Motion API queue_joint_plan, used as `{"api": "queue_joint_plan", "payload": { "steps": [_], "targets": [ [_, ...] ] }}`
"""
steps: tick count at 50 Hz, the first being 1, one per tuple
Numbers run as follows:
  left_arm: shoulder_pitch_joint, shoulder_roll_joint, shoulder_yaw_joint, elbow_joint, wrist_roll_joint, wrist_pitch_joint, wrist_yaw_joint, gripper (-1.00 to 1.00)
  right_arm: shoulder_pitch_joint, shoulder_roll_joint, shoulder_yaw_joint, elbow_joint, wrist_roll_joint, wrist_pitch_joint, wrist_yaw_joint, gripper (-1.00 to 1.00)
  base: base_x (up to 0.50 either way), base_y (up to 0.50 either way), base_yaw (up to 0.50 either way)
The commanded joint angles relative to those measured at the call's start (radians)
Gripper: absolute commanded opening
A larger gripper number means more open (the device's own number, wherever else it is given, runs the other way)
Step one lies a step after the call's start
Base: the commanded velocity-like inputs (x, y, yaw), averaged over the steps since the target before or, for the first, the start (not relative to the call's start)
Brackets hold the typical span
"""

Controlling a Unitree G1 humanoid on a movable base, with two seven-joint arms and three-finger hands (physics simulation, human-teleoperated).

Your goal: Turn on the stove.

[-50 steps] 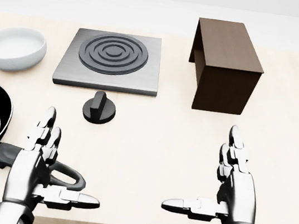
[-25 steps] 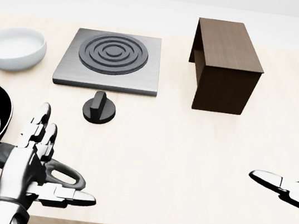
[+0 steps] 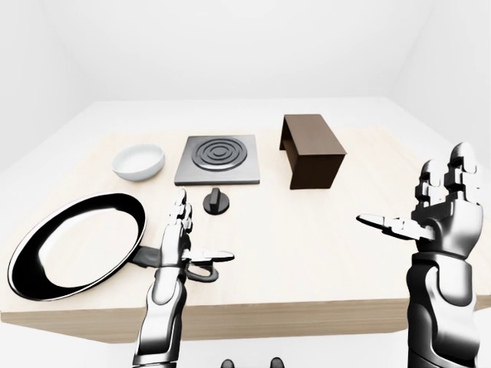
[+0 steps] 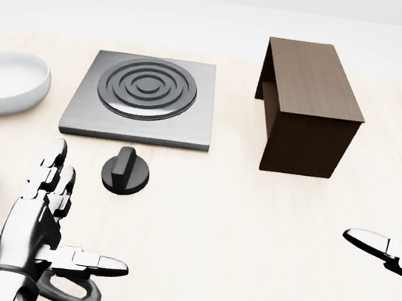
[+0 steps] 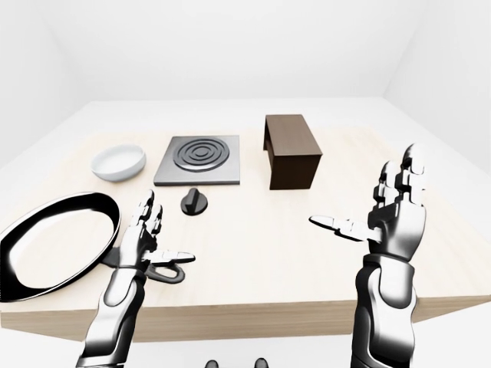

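Observation:
A grey square stove plate (image 4: pixel 142 98) with dark rings lies on the wooden table (image 4: pixel 234 231). Just below it in the head view stands its black knob (image 4: pixel 125 172), untouched. My left hand (image 4: pixel 48 237) hovers open below and left of the knob, above the pan's handle, fingers spread. My right hand (image 5: pixel 383 211) is raised at the right, open and flat, well away from the knob; only its thumb (image 4: pixel 372 243) shows in the head view.
A white bowl (image 4: pixel 3 81) sits left of the stove. A dark brown wooden box (image 4: pixel 310 106) stands to the stove's right. A large black frying pan (image 3: pixel 77 245) lies at the left, its handle (image 3: pixel 196 268) under my left hand.
My right hand rose and swung out to the right, leaving most of the head view. The head view shifted slightly, so things sit a little lower. The left hand barely moved.

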Motion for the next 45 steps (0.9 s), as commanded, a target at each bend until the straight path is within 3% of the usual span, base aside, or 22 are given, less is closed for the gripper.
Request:
{"api": "queue_joint_plan", "payload": {
  "steps": [1,4,13,16,24,30,33,42,44,45],
  "targets": [
    [0.003,-0.001,-0.002,-0.004,0.005,-0.002,0.003,1.0,0.005,0.004,0.002,0.005,-0.003,0.0,0.01,1.0,0.33,0.0,0.0],
    [-0.004,-0.001,-0.003,0.037,0.009,-0.029,0.002,1.0,0.01,0.008,0.009,0.008,-0.008,0.0,0.012,1.0,0.33,0.0,0.0],
    [-0.001,-0.001,-0.004,0.027,0.01,-0.025,0.004,1.0,0.012,0.009,0.008,0.013,-0.009,0.0,0.015,1.0,0.33,0.0,0.0],
    [0.002,-0.001,-0.005,0.011,0.009,-0.013,0.003,1.0,0.013,0.01,0.01,0.008,-0.011,0.0,0.017,1.0,0.33,0.0,0.0],
    [-0.001,-0.001,-0.003,0.021,0.009,-0.022,0.004,1.0,0.016,0.012,0.007,0.011,-0.006,0.0,0.02,1.0,0.33,0.0,0.0],
    [-0.004,0.001,0.001,0.017,0.005,-0.015,0.004,1.0,0.027,0.023,-0.001,-0.004,0.013,0.0,0.022,1.0,0.27,0.0,0.0],
    [-0.009,-0.001,-0.003,0.046,0.013,-0.034,0.005,1.0,0.027,0.021,0.0,-0.012,0.015,0.0,0.019,1.0,0.0,0.0,0.0],
    [-0.036,0.0,-0.003,0.099,0.018,-0.052,0.009,1.0,0.028,0.022,0.007,0.002,0.013,0.0,0.025,1.0,0.0,0.0,0.0],
    [-0.063,0.003,-0.001,0.161,0.024,-0.082,0.014,1.0,0.027,0.021,0.008,0.008,0.012,0.0,0.026,1.0,0.0,0.0,0.0],
    [-0.07,0.004,0.004,0.178,0.02,-0.086,0.016,1.0,0.028,0.021,0.008,0.008,0.012,0.0,0.026,1.0,0.0,0.0,0.0]
  ]
}}
